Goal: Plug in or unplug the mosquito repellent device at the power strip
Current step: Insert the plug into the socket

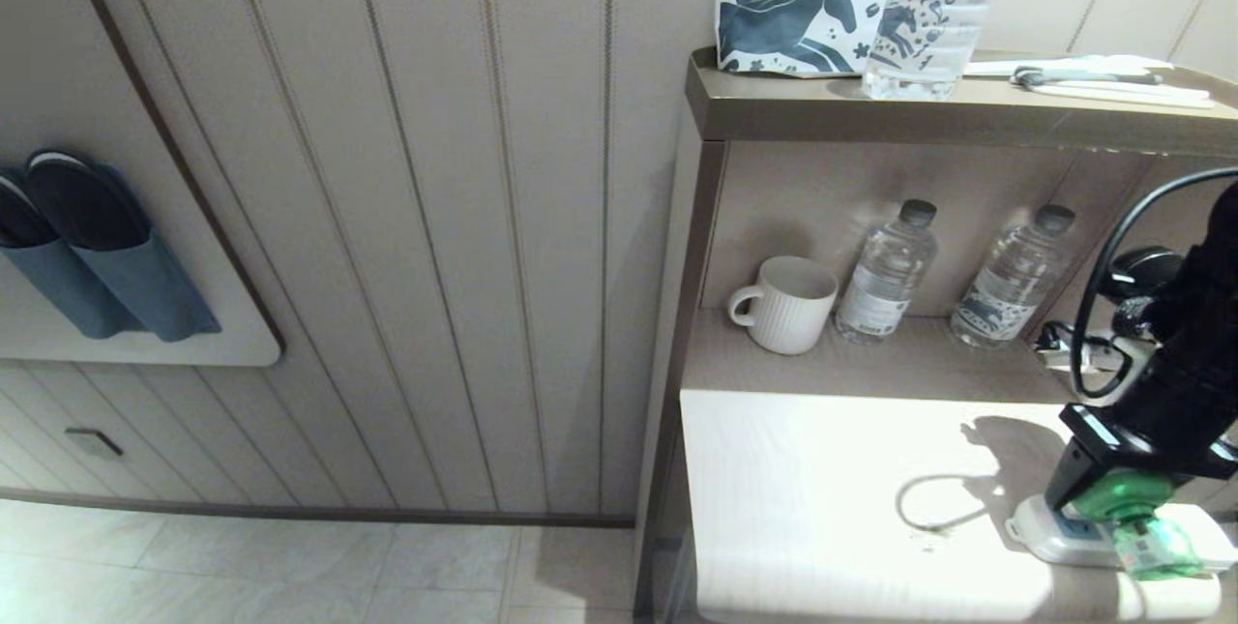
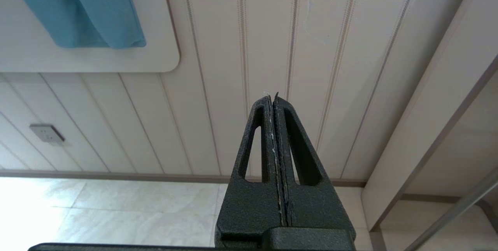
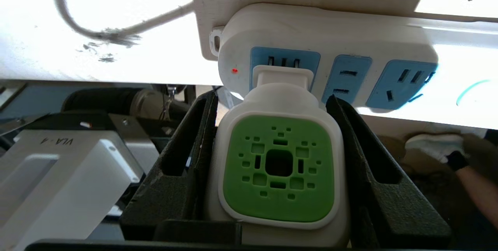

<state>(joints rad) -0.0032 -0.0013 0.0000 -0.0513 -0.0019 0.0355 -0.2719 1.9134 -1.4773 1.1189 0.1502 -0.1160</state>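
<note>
Right gripper point(image 3: 272, 165) clamps the mosquito repellent device point(image 3: 278, 173), plugged into the power strip's point(image 3: 327, 33) end socket. Strip lies at the worktop's point(image 1: 803, 469) front right corner. Left gripper point(image 2: 274, 103) closed, empty.

hidden: plug prongs of mosquito repellent device point(image 3: 278, 157) | cut off: power strip point(image 1: 1175, 551) (right end)

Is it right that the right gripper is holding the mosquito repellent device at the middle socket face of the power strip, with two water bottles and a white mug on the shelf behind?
Not quite. The right wrist view shows the right gripper holding the mosquito repellent device at the end socket face of the power strip, beside the red light, not the middle. The rest stands.
</note>
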